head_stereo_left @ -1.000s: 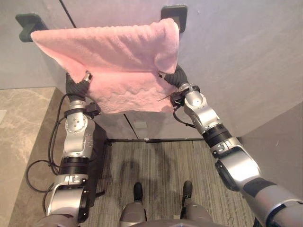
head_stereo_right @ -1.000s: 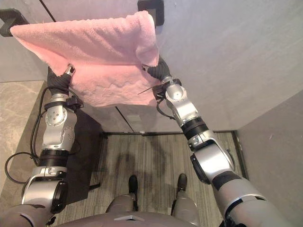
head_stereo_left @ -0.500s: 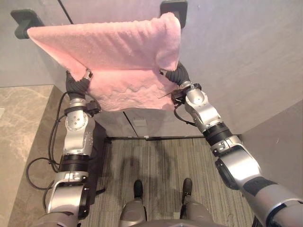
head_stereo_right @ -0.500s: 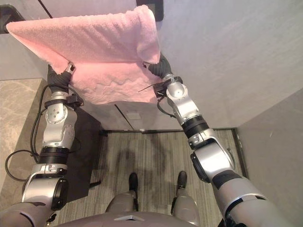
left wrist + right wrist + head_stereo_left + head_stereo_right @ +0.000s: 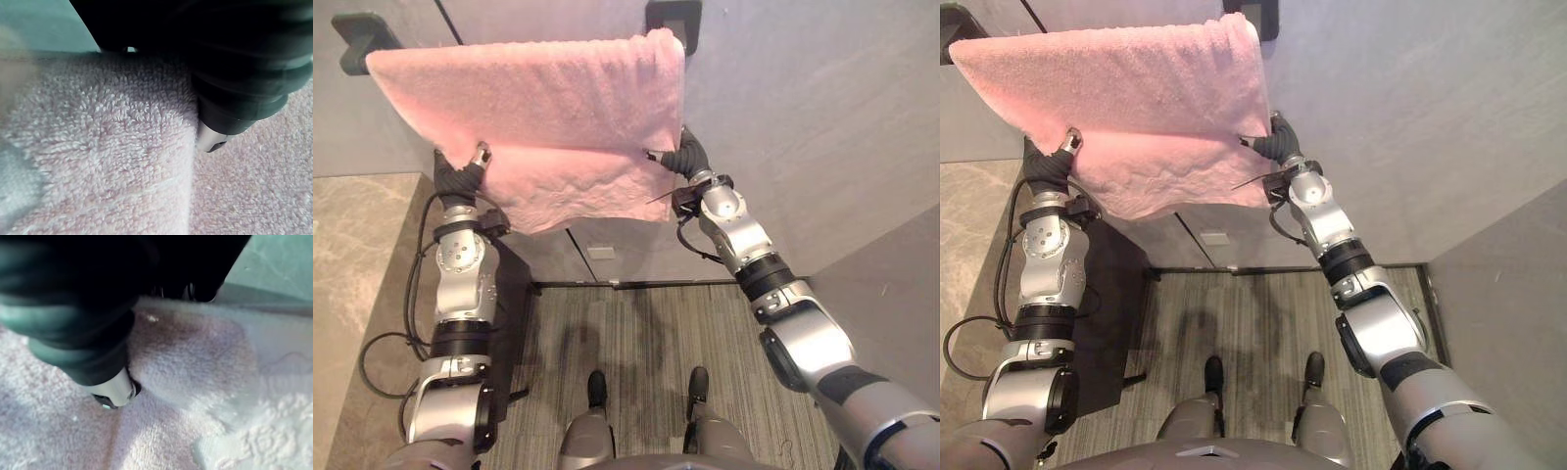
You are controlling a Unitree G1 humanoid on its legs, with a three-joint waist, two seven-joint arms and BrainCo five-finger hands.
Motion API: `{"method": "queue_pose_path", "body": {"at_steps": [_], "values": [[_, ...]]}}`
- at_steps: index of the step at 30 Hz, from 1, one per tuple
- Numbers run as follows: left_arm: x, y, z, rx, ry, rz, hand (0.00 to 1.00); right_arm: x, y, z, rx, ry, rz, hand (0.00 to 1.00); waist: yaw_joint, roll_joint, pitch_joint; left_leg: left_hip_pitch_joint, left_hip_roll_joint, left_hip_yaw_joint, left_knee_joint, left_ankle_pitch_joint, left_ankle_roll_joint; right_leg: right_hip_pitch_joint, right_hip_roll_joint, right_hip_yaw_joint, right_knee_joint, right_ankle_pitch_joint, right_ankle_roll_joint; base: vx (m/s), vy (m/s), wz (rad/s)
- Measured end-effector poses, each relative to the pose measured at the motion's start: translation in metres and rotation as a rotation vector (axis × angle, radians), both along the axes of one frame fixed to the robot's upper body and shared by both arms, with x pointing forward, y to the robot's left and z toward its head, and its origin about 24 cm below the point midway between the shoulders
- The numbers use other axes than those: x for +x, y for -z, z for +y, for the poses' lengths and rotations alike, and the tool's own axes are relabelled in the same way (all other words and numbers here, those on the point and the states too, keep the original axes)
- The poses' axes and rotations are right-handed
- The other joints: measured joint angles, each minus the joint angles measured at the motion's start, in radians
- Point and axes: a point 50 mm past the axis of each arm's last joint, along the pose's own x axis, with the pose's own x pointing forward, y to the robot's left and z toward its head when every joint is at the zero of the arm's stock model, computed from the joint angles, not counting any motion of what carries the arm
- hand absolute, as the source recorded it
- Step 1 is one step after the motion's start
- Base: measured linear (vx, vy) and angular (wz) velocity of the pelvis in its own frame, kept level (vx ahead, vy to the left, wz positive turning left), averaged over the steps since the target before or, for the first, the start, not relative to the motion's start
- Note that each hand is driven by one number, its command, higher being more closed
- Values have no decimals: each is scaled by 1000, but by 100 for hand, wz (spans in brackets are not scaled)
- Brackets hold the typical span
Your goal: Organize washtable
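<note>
A pink towel (image 5: pixel 538 108) is spread wide and held up against the grey wall, its top edge level with two dark rail brackets (image 5: pixel 357 29) (image 5: pixel 673 14). My left hand (image 5: pixel 460 176) holds the towel's lower left part, and its thumb (image 5: pixel 212 139) presses on a fold of the cloth (image 5: pixel 112 161). My right hand (image 5: pixel 680 157) holds the lower right part, with its thumb (image 5: pixel 115 391) pinching the towel (image 5: pixel 195 362). The towel hides the other fingers of both hands.
A beige marble counter (image 5: pixel 352 255) lies at the left. A dark cabinet side (image 5: pixel 514 294) stands by my left arm. Striped grey flooring (image 5: pixel 636 333) runs below, and the grey wall (image 5: pixel 803 117) spans the right.
Both hands have moved down slightly. My left hand has shifted left and down.
</note>
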Motion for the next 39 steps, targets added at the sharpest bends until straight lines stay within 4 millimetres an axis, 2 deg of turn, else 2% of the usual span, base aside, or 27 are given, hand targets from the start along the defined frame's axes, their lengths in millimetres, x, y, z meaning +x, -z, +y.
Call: {"method": "queue_pose_path", "body": {"at_steps": [3, 7, 9, 10, 11, 12, 14, 18, 20, 23, 27, 31, 34, 36, 39], "values": [[-3, 2, 11, -29, -48, 4, 0, 1, 1, -8, -8, 19, 1, 0, -1, -2, 1, 0, 0, 1, 0, 0, -1, 0, 0, 0, 1, -1, 1, 0, 0, 0], [-11, 8, 26, -68, -130, 13, 0, 2, 8, -33, 64, 102, 29, 0, 0, -4, 3, 1, 0, 1, 0, 1, -2, -1, 0, 0, 1, -4, 5, 0, 0, 0], [-22, 24, 46, -107, -228, 66, 0, 1, 14, -66, 97, 215, 44, 0, 1, -5, 3, 1, 1, 4, 0, 1, -2, -2, 0, 1, 1, -4, 5, 0, 0, 0], [-25, 29, 50, -111, -249, 90, 0, 0, 16, -75, 106, 240, 48, 0, 0, -5, 3, 1, 1, 4, -1, 1, -2, -2, 1, 1, 1, -4, 5, 0, 0, 0], [-32, 44, 59, -118, -284, 150, 0, -1, 18, -89, 108, 284, 56, 0, 0, -6, 3, 1, 2, 7, 0, 1, -2, -4, 2, 2, 1, -3, 4, 24, -5, -4], [-38, 56, 63, -124, -303, 198, 0, -3, 20, -99, 93, 311, 59, 0, -1, -8, 5, 1, 4, 10, 0, 1, -2, -4, 3, 3, 1, 0, 0, 26, -8, -5], [-44, 66, 65, -119, -306, 243, 0, -5, 22, -107, 80, 328, 63, 0, -1, -13, 8, 1, 9, 10, 2, 1, -2, -5, 4, 3, 1, 0, -1, 32, -5, -2], [-57, 81, 68, -104, -309, 295, 0, -26, 20, -107, 77, 291, -21, 0, -4, -16, 9, 1, 13, 13, 9, 0, -3, -6, 5, 3, 1, 1, -1, 32, -3, -1], [-64, 88, 67, -102, -303, 312, 0, -37, 26, -116, 46, 312, -42, 0, -2, -17, 8, 1, 13, 13, 10, 0, -2, -6, 5, 3, 0, 0, -1, 0, 0, 0], [-84, 105, 60, -113, -288, 344, 0, -61, 47, -139, 57, 376, -18, 0, -1, -19, 7, 1, 12, 12, 10, -3, 0, -5, 4, 2, -1, 0, -1, 0, 0, 0], [-116, 121, 46, -122, -252, 369, 0, -96, 78, -155, 52, 397, 43, 0, -3, -18, 5, 4, 12, 13, 8, -9, 1, -3, 5, -1, -3, -9, 3, 0, 0, 0], [-143, 128, 31, -129, -193, 378, 0, -127, 103, -145, 71, 330, 104, 0, -8, -11, -31, 4, 14, 11, 1, -14, -4, -1, 6, -5, -4, -24, 3, 6, -2, 1], [-159, 127, 22, -122, -107, 369, 0, -149, 117, -129, 161, 210, 150, 0, -13, 2, -78, 4, 14, 0, 0, -19, -6, 7, 5, -19, -4, -33, 5, 40, -1, 11], [-165, 120, 16, -132, -14, 326, 0, -161, 121, -108, 223, 60, 171, 0, -13, 2, -94, 8, 13, -6, 3, -20, -7, 15, 4, -25, -4, -35, 5, 21, 2, 8], [-170, 115, 12, -167, 80, 277, 0, -170, 123, -82, 281, -117, 201, 0, -13, -2, -104, 9, 13, -10, 4, -21, -6, 19, 4, -30, -4, -37, 4, -4, 1, 5]]}}
